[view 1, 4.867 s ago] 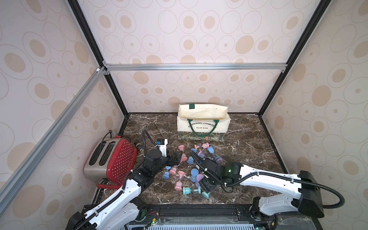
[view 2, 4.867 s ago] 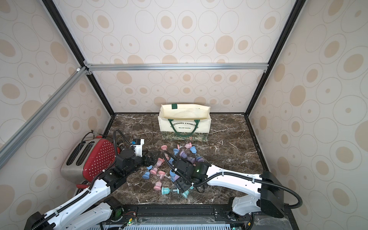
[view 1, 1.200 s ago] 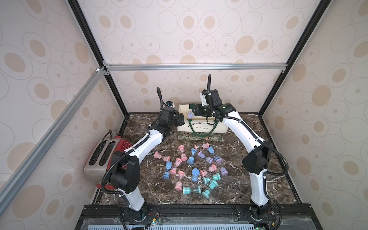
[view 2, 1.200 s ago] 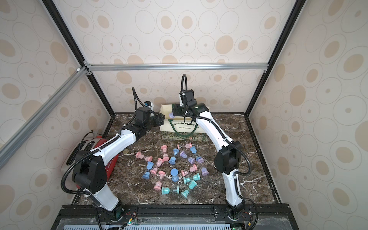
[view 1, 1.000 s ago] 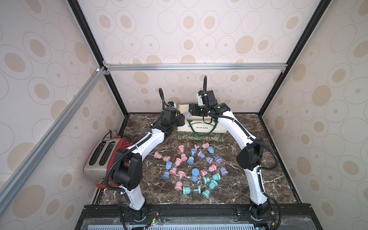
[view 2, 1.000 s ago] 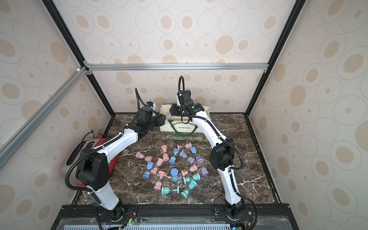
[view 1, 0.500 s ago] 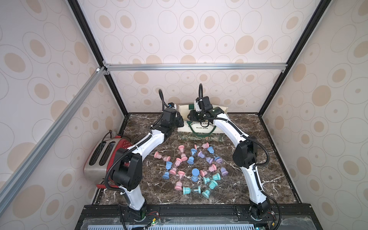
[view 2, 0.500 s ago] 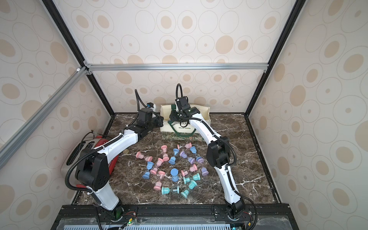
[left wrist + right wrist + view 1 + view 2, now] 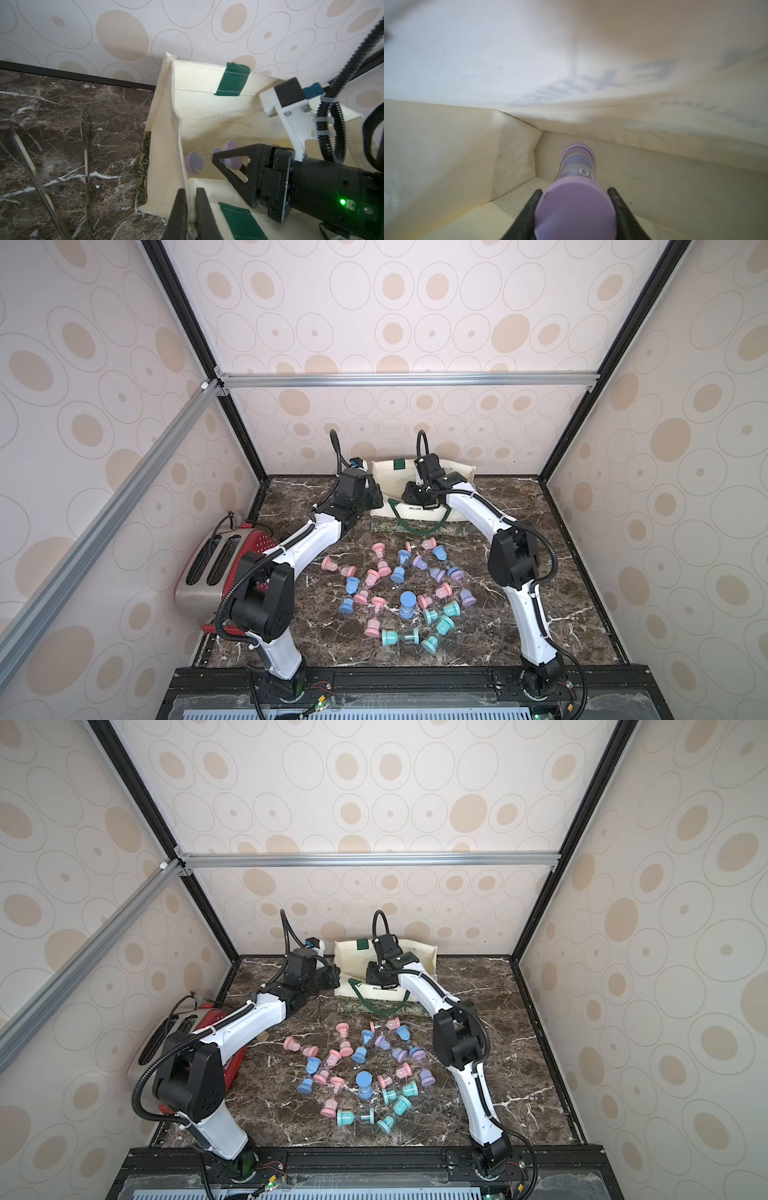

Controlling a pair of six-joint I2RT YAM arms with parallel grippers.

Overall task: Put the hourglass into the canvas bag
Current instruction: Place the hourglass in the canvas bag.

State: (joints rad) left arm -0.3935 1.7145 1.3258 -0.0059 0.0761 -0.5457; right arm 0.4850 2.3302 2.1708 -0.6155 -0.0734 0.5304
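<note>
Hourglass [image 9: 575, 209], lilac, sat clamped by one cap between the right gripper's [image 9: 575, 192] fingers, low inside the canvas bag [image 9: 207, 83] at the far middle of the scene. The left gripper [image 9: 190, 194] pinched the bag's near-left rim, holding it open. Placing looked nearly done. Next, the right fingers should release, then lift clear of the rim.

Canvas bag [image 9: 419, 514], at the back edge of the counter [image 9: 573, 580]: the front face carries "WILLIAM MORRIS" in small black capitals. The line above it is covered.

Inside the bag, right wrist view: large letters show mirrored through the cloth. "E" and "X" are legible, the rest blurred.

Purple hourglass [image 9: 577, 172]: label reads "10".

Teal hourglass [image 9: 345, 1118], lying near the counter's front edge: end cap marked "15".
</note>
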